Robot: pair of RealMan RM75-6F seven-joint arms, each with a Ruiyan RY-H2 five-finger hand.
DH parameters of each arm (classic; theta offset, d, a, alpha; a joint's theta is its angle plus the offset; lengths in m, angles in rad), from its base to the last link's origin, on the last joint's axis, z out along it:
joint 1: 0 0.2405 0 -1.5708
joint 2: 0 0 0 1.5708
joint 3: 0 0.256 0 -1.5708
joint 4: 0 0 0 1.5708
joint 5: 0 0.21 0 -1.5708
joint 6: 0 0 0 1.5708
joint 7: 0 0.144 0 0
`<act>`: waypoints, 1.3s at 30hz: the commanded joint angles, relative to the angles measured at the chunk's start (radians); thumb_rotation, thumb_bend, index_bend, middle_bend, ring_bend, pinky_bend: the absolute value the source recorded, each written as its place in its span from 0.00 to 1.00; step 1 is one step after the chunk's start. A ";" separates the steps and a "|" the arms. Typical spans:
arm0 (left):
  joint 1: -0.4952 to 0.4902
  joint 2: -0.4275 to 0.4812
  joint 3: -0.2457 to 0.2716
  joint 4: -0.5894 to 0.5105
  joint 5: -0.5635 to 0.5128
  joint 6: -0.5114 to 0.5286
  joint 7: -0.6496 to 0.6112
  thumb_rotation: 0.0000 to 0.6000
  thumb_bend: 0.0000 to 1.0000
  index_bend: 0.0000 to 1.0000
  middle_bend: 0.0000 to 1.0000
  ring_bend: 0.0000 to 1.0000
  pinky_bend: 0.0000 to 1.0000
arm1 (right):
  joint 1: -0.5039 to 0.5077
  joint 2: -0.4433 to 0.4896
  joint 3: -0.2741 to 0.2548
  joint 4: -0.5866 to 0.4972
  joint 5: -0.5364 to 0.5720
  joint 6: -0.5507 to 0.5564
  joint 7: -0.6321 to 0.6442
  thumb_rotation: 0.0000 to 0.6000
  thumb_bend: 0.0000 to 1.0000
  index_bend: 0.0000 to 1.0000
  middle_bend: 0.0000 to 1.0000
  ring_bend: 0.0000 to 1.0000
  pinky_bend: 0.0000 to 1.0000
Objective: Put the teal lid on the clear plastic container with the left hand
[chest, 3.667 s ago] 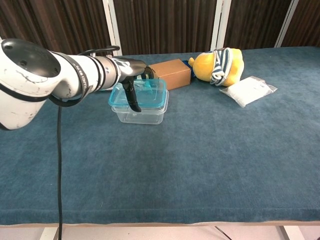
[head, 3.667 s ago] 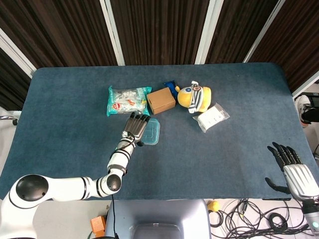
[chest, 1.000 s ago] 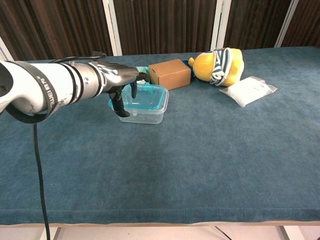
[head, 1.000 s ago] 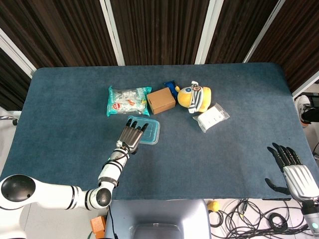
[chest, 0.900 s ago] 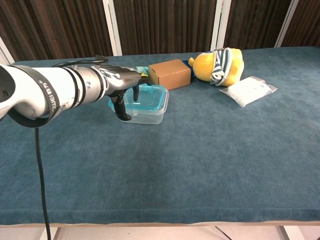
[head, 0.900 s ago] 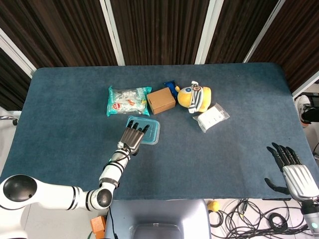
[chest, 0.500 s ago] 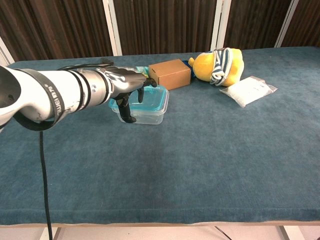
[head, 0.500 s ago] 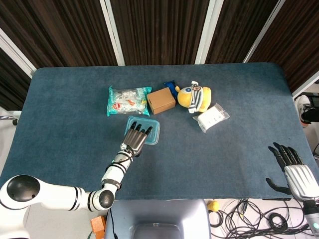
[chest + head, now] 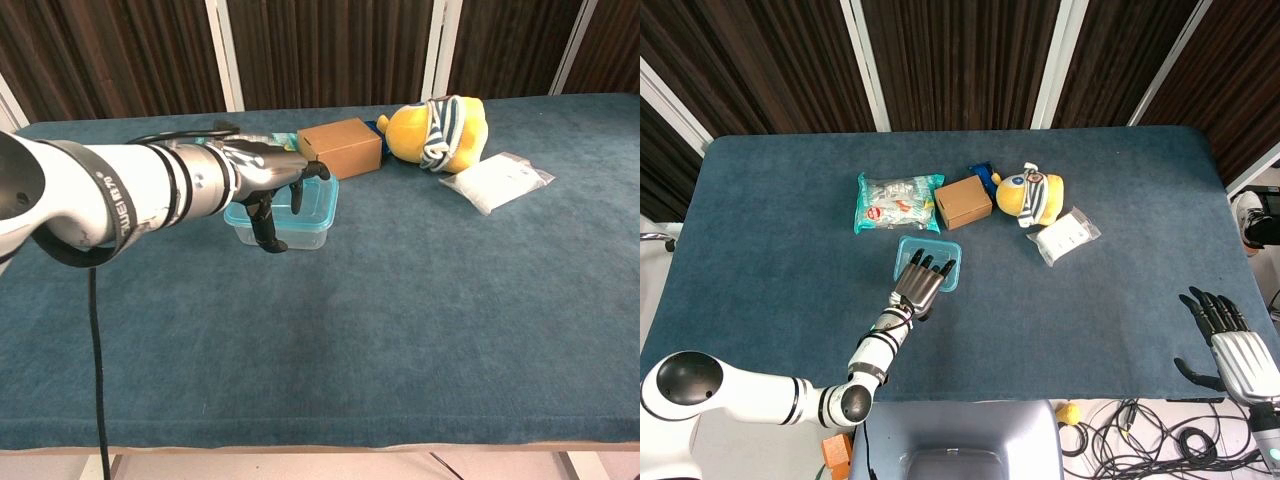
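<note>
The teal lid (image 9: 926, 246) lies flat on top of the clear plastic container (image 9: 306, 232), just in front of the brown box. My left hand (image 9: 921, 286) rests palm down on the lid (image 9: 318, 197), fingers spread across it. In the chest view the left hand (image 9: 268, 178) covers the lid's left half and its thumb hangs down the container's front wall. It grips nothing. My right hand (image 9: 1226, 344) hovers off the table's near right corner, fingers spread and empty.
A brown box (image 9: 963, 202) stands behind the container, with a snack bag (image 9: 896, 200) to its left. A yellow plush toy (image 9: 1032, 195) and a white packet (image 9: 1065, 236) lie to the right. Bare blue cloth fills the front of the table (image 9: 420, 330).
The lid, already lying on the container 3.7 s ago, still sits on it. Over the last second my left hand slid rightward across the lid. The right hand stayed put.
</note>
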 commanded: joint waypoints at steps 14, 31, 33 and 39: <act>0.072 0.004 -0.002 0.046 0.272 0.039 -0.174 1.00 0.53 0.00 0.23 0.08 0.00 | 0.000 0.000 -0.001 0.000 0.000 -0.002 0.000 1.00 0.20 0.00 0.00 0.00 0.00; 0.110 -0.104 -0.020 0.315 0.361 -0.116 -0.340 1.00 0.77 0.00 0.20 0.00 0.00 | 0.002 0.004 0.003 0.003 0.008 -0.008 0.012 1.00 0.20 0.00 0.00 0.00 0.00; 0.110 -0.109 -0.024 0.324 0.362 -0.122 -0.340 1.00 0.77 0.00 0.20 0.00 0.00 | 0.002 0.004 0.002 0.004 0.007 -0.006 0.014 1.00 0.20 0.00 0.00 0.00 0.00; 0.111 -0.125 -0.031 0.347 0.362 -0.138 -0.333 1.00 0.77 0.00 0.20 0.00 0.00 | 0.000 0.005 0.001 0.003 0.004 -0.003 0.016 1.00 0.20 0.00 0.00 0.00 0.00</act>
